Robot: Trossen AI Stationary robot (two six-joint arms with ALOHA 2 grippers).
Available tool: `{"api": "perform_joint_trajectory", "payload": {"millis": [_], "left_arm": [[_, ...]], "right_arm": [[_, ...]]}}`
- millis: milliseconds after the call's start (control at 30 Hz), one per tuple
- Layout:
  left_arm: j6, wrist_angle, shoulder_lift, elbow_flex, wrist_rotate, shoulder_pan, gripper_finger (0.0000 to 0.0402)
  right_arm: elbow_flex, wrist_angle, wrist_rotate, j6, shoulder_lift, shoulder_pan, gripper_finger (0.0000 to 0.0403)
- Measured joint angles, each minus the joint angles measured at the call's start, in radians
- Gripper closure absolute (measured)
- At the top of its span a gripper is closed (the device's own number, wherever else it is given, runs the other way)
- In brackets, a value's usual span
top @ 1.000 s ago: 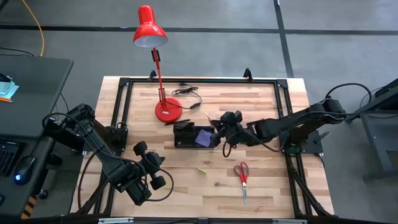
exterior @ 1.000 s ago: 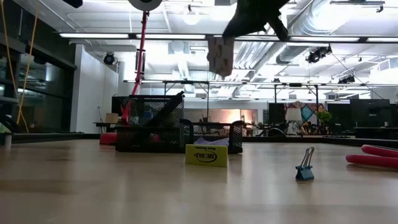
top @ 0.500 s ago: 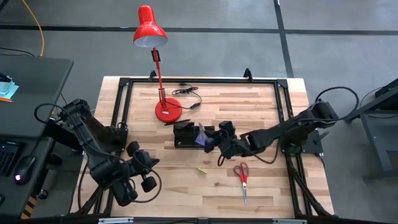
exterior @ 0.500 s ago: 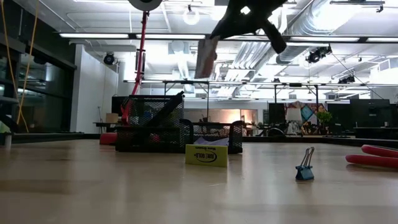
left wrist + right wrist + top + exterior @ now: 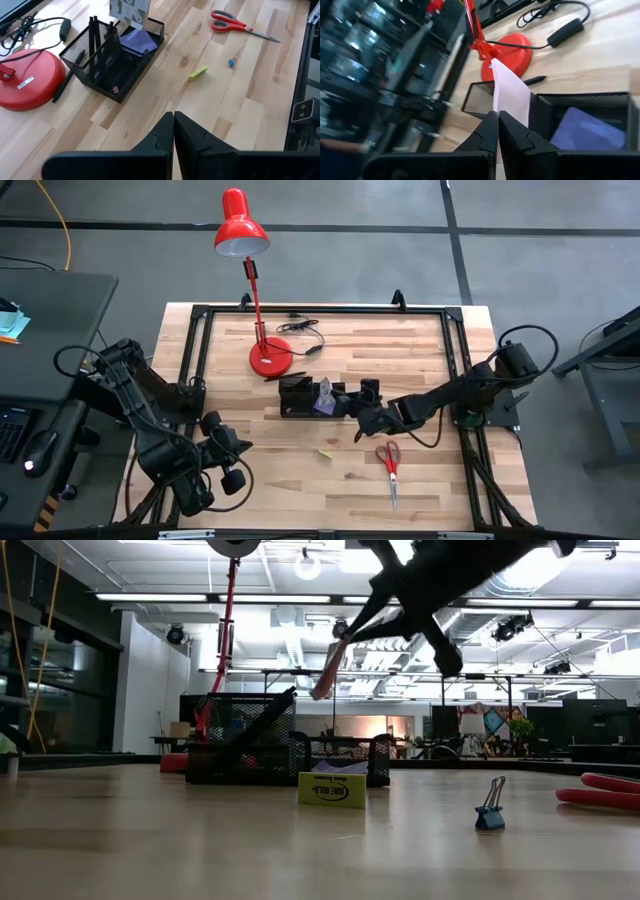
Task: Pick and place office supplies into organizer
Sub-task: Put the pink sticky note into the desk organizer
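Above the organizer [image 5: 315,397], the right gripper [image 5: 345,398] holds a pale note pad [image 5: 512,97] pinched on edge between its narrow fingers — the pad hangs tilted over the tray's mesh wall in the low view [image 5: 328,675], not yet inside. The organizer itself sits just in front of the red lamp base [image 5: 270,357], near the table's middle. Its right compartment holds a purple note pad [image 5: 137,41] lying flat; the left compartment holds several dark pens [image 5: 97,40] standing upright. One more dark pen [image 5: 65,86] lies on the wood between the organizer and the lamp base.

In front of the organizer and to its right lie the red-handled scissors [image 5: 389,463], well apart from it. Closer to it rests a small yellow-green block [image 5: 198,73], with a little blue binder clip [image 5: 490,811] between that block and the scissors.

The left gripper [image 5: 228,463] waits well away from the organizer, at the table's front left — its fingers pressed together on nothing.
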Motion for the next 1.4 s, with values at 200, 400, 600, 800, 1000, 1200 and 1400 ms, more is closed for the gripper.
{"api": "perform_joint_trajectory", "payload": {"millis": [200, 400, 600, 800, 1000, 1200, 1400], "left_arm": [[0.003, 0.0, 0.0, 0.0, 0.0, 0.0, 0.0401], [0.004, 0.0, 0.0, 0.0, -0.001, 0.003, 0.0401], [0.005, 0.0, 0.0, 0.0, -0.005, 0.003, 0.0401], [0.005, 0.0, 0.0, 0.0, -0.005, 0.003, 0.0401], [0.004, 0.0, 0.0, 0.0, 0.011, 0.003, 0.0401], [0.005, -0.001, 0.0, 0.0, 0.017, 0.003, 0.0401], [0.01, -0.003, 0.0, 0.0, 0.017, 0.003, 0.0401]], "right_arm": [[-0.092, 0.092, 0.0, 0.095, 0.0, -0.001, 0.0403], [-0.127, 0.153, -0.024, 0.119, -0.001, -0.013, 0.0403], [-0.13, 0.16, -0.072, 0.11, 0.0, -0.039, 0.0403], [-0.129, 0.309, -0.138, 0.104, 0.086, -0.057, 0.0403], [-0.129, 0.371, -0.118, 0.103, 0.12, -0.06, 0.0403], [-0.129, 0.365, -0.176, 0.11, 0.12, -0.085, 0.0403], [-0.129, 0.336, -0.178, 0.132, 0.119, -0.092, 0.0382]]}}
